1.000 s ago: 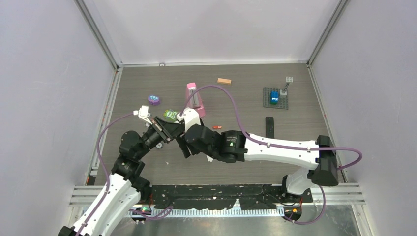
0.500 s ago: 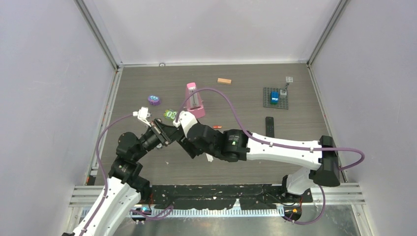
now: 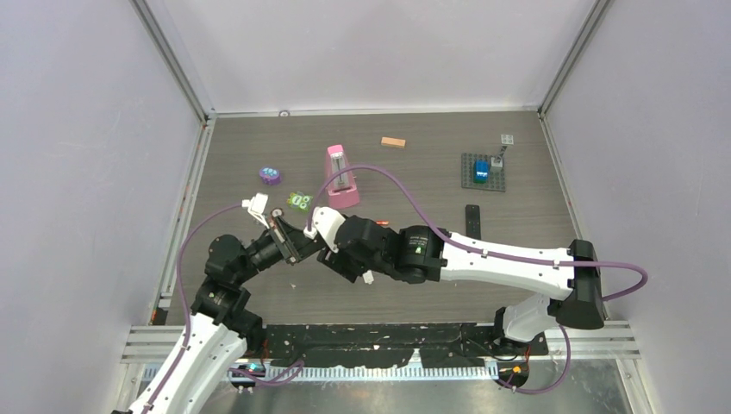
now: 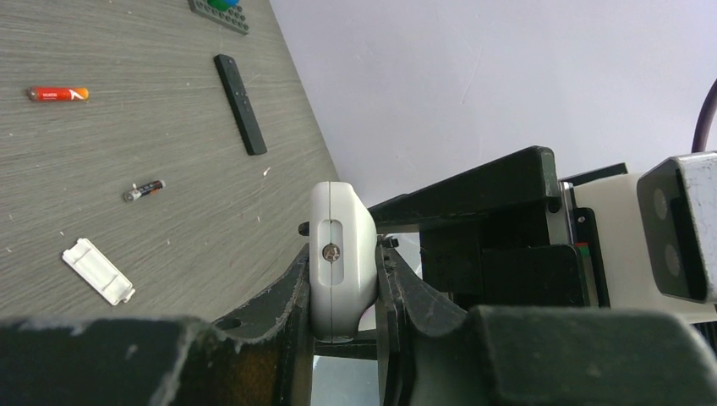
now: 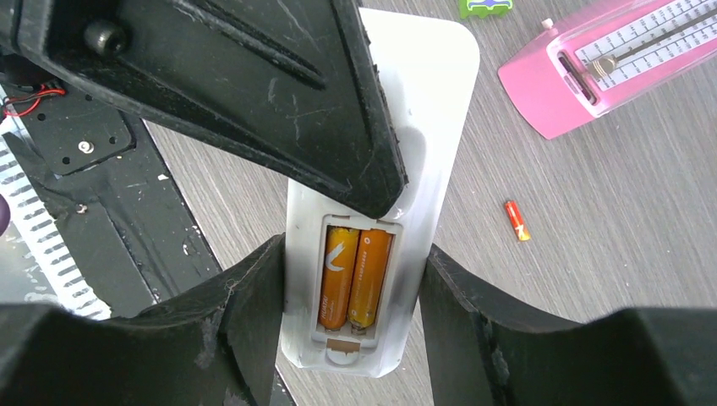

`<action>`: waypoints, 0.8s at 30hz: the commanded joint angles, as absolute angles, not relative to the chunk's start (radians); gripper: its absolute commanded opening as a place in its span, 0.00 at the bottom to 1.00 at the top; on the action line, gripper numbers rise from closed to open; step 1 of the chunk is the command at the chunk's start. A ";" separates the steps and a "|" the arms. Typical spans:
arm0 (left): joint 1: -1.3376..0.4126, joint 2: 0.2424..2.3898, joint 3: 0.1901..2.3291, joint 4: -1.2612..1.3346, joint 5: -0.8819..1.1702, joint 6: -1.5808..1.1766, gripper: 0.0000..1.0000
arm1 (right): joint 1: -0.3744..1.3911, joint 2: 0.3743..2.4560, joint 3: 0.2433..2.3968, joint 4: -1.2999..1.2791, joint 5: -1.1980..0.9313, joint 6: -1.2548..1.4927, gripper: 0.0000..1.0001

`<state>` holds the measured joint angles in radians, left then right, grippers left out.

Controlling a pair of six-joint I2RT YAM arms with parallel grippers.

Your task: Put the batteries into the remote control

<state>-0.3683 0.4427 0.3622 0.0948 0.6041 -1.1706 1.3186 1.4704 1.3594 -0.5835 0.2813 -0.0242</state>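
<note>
1. Inside the open compartment of the white plastic remote control [image 5: 431,110], two orange cylindrical batteries [image 5: 369,275] lie side by side. As far as the right wrist view shows, they fill both slots.
2. Both cells lie along the remote's long axis, which in that view runs from 1 o'clock to 7 o'clock. The compartment end is at 7, and the open back faces the camera.
3. The remote is held off the grey wood-grain tabletop [image 4: 169,51] where the two arms meet. The left gripper [image 4: 342,279] has its jaws clamped narrowly across the remote's thickness. The right gripper [image 5: 351,249] has its jaws at middling width, one against each long edge, apparently gripping.
4. Loading this remote looks done, and closing it is what remains. The white plastic battery cover [image 4: 97,271] lies on the tabletop at 9 o'clock from the held remote in the left wrist view.
5. Farther out lie a dark loose cell [image 4: 144,190] and a red-orange loose cell [image 4: 57,94], both toward 10 o'clock. A slim black remote [image 4: 239,103] lies at 11, and I cannot tell whether it needs them.
</note>
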 commanded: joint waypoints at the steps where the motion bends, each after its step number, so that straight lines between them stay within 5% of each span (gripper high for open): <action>1: -0.367 0.434 0.356 0.089 0.637 -1.167 0.00 | 1.310 1.429 1.360 -0.557 0.254 -0.017 0.54; 4: -0.359 0.431 0.346 0.062 0.597 -1.164 0.00 | 1.303 1.355 1.315 -0.520 0.264 0.065 0.79; 12: -0.205 0.447 0.293 0.047 0.555 -1.165 0.00 | 1.294 1.179 1.145 -0.478 0.334 0.295 0.85; 16: -0.142 0.473 0.296 0.012 0.531 -1.135 0.00 | 1.287 1.183 1.068 -0.508 0.383 0.399 0.76; 19: -0.118 0.482 0.302 0.003 0.505 -1.129 0.00 | 1.286 1.231 0.995 -0.490 0.368 0.391 0.59; 24: -0.094 0.513 0.303 0.003 0.479 -1.106 0.00 | 1.288 1.322 0.874 -0.296 0.218 0.112 0.39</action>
<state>-0.1139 0.4942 0.2871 -0.0208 0.5049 -1.1408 1.2873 1.2770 0.9367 -0.4568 0.3107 0.2935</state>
